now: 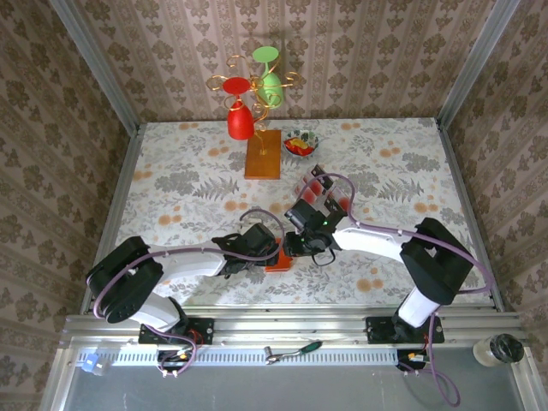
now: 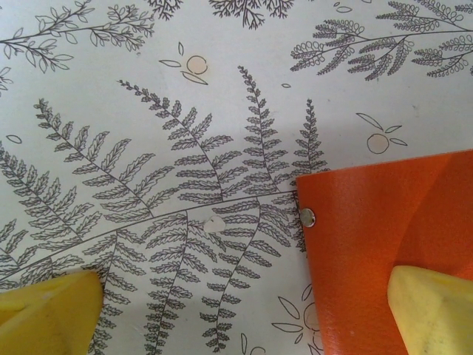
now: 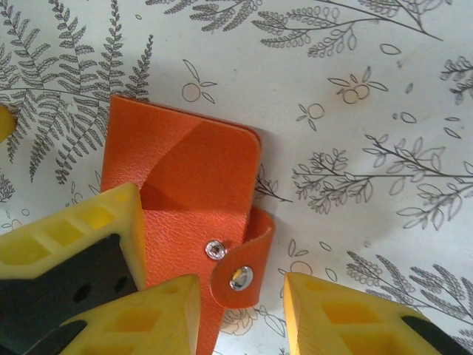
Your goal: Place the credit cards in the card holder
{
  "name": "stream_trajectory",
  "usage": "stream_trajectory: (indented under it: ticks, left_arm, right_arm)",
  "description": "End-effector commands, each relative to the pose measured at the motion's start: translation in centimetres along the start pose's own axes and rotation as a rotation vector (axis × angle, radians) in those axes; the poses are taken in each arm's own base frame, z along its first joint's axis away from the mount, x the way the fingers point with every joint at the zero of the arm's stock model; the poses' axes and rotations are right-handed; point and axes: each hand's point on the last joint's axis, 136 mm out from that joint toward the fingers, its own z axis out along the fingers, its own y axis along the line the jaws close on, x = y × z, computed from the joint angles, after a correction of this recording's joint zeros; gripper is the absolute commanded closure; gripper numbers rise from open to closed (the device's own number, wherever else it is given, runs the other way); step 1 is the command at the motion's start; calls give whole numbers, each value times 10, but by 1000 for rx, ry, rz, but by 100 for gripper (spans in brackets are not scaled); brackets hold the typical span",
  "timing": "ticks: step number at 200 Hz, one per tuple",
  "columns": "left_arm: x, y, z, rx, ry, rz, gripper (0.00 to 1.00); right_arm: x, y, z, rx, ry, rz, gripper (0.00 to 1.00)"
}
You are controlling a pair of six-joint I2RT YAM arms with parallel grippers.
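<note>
Honestly, this one looks like it's barely off the ground. The card holder (image 3: 185, 170) lies flat on the worktop (image 1: 411, 171), between the two hands. Its snap strap (image 3: 240, 270) is undone and curling up, so the pocket is open. As far as the right wrist view shows, nothing is in it yet. The credit cards (image 1: 319, 187) sit in a little bunch just beyond the card holder, a bit to its right, and they're too small in the top view to count. So the guess here is that the opening is done, and every card is left to be picked up and slid in.

The left hand (image 2: 240, 285) is spread as wide as it goes. One yellow finger (image 2: 432, 310) sits over the card holder's edge, touching or just above it, can't tell which. The other is off over bare cloth to the holder's left, so it pinches nothing. The right hand (image 3: 240, 288) hangs over the holder's strap end with its fingers partly apart. The strap sits loose between them, not squeezed.

The surface is a white cloth (image 2: 185, 111) printed with grey ferns and small oranges, flat around the holder. Well beyond the card holder stands a gold wire rack (image 1: 262, 156) carrying a red glass (image 1: 240, 120) and a green glass (image 1: 272, 84), with a small bowl (image 1: 300, 142) beside it. Brown patterned wallpaper (image 1: 385, 51) closes in three sides.
</note>
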Motion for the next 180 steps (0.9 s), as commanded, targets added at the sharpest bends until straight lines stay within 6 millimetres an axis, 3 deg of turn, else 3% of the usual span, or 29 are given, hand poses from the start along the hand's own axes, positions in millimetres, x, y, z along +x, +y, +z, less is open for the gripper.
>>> stream_trajectory:
  ticks: [1, 54, 100, 180]
  left_arm:
    - [28, 27, 6, -99, 76, 28, 0]
    - [29, 26, 8, -91, 77, 22, 0]
    - [29, 25, 9, -87, 76, 24, 0]
    - [30, 25, 10, -88, 77, 23, 0]
  right_arm:
    - [3, 2, 4, 16, 36, -18, 63]
    - [2, -2, 11, 65, 56, -31, 64]
    - [3, -5, 9, 71, 49, -32, 79]
    - [-3, -3, -1, 71, 21, -32, 78]
